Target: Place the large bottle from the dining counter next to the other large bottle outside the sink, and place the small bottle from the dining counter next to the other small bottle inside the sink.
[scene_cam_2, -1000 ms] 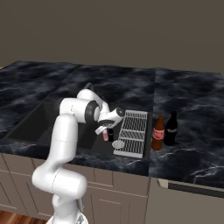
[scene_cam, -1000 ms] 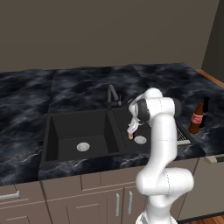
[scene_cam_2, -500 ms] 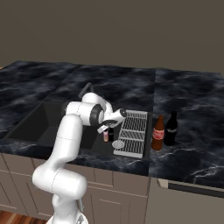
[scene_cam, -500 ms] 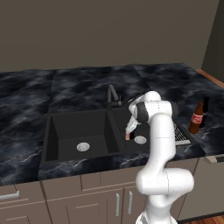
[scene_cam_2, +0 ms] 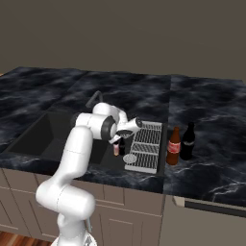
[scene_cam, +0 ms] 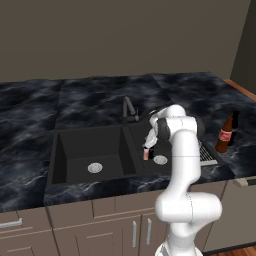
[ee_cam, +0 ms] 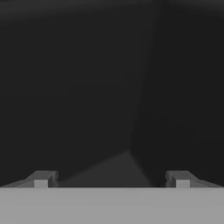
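The small pink bottle (scene_cam: 146, 154) (scene_cam_2: 116, 149) stands upright on the floor of the sink's right basin (scene_cam: 165, 167), beside the round drain (scene_cam: 160, 160). A tiny dark bottle (scene_cam_2: 122, 145) stands close beside it, hard to make out against the black basin. My gripper (scene_cam: 149, 144) (scene_cam_2: 120, 138) hangs just above the pink bottle. In the hand view my gripper (ee_cam: 111, 181) is open, the fingertips (ee_cam: 41, 179) far apart with nothing between them. On the counter right of the sink, the brown red-labelled bottle (scene_cam: 225, 135) (scene_cam_2: 174, 146) stands next to the tall black bottle (scene_cam: 234, 122) (scene_cam_2: 187, 141).
A dark curved faucet (scene_cam: 129, 108) rises behind the divider between the basins. The left basin (scene_cam: 90, 150) holds just its drain (scene_cam: 95, 167). A grey drying rack (scene_cam_2: 146, 146) lies between the sink and the two tall bottles. Black marble counter (scene_cam: 30, 125) runs all around.
My gripper went from shut on the pink bottle to open. The bottle now stands by itself on the basin floor. The arm has barely moved.
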You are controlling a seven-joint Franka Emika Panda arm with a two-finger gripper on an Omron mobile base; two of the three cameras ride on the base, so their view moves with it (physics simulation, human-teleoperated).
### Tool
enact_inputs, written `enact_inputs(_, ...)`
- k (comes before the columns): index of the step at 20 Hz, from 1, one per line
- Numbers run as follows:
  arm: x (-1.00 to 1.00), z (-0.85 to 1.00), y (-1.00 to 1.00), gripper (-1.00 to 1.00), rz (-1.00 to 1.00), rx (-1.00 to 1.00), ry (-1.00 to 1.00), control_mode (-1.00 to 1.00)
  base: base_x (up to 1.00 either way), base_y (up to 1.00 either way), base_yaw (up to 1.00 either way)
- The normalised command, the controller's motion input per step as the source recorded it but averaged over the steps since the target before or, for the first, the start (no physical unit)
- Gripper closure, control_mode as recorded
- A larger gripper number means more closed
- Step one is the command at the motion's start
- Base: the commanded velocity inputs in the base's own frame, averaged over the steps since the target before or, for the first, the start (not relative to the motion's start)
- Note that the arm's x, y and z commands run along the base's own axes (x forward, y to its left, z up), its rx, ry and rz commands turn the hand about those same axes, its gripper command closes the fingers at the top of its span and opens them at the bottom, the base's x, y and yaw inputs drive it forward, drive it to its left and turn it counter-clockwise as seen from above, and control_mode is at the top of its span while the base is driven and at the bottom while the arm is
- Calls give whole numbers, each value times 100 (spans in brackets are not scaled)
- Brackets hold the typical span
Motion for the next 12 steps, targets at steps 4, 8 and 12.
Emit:
enact_inputs(4, 0, 25, 14, -100, 2, 9, 0, -100, 0, 0, 0)
enact_inputs(8, 0, 32, 20, -100, 2, 9, 0, -100, 0, 0, 0)
enact_inputs(12, 0, 32, 11, -100, 0, 2, 0, -100, 0, 0, 0)
